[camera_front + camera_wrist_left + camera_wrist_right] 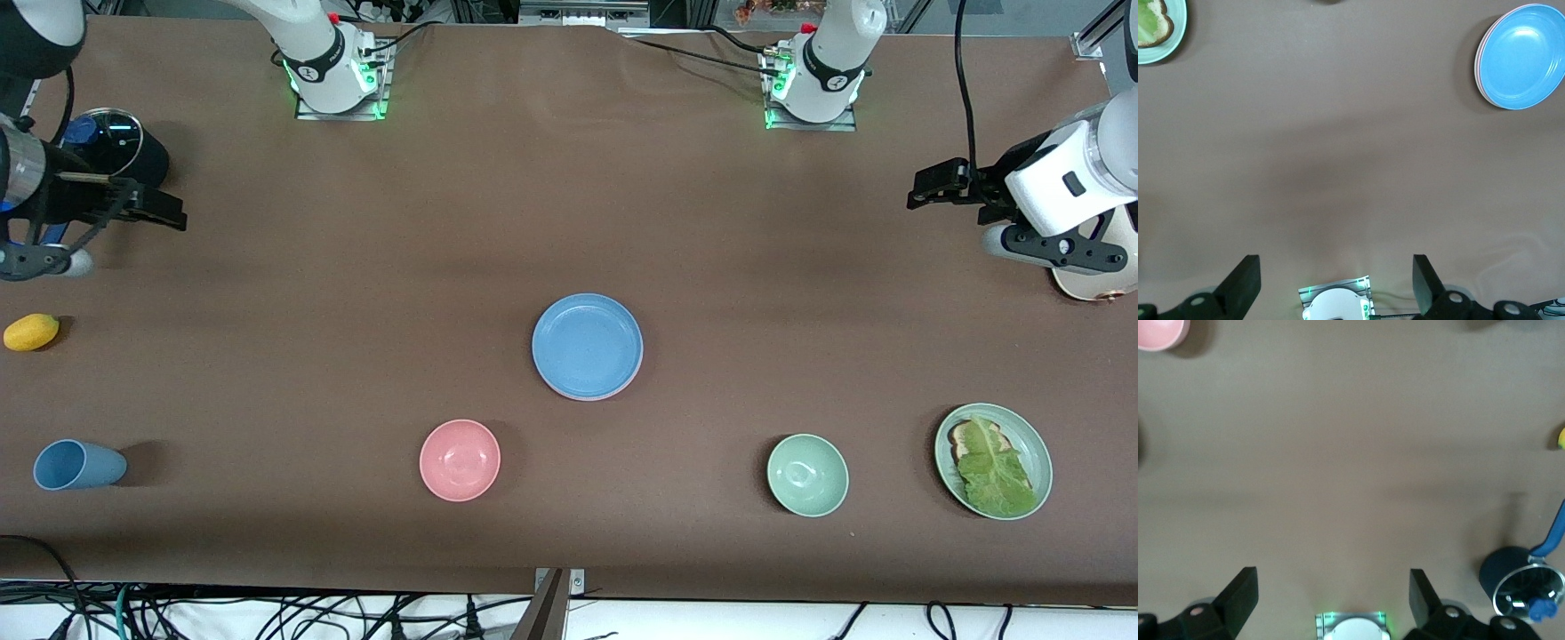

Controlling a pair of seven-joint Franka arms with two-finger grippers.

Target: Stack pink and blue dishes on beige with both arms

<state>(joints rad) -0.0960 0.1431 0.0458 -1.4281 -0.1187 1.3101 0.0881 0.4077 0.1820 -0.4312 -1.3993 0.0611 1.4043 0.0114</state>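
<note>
Over the brown matte surface [356, 267] at each end, the left claw [1336, 280] and right claw [1333, 597] hang apart and empty. Well apart from both, mid-surface, the round blue plate [587, 345] tops a pink plate [1479, 67]; beige is hidden.

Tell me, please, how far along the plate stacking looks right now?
It looks done: the blue plate tops the stack at mid-table, a pink plate's edge showing beneath it; any beige plate underneath is hidden. Nothing is in hand: the left gripper and right gripper hang open at their own table ends. Nothing visibly remains.
</note>
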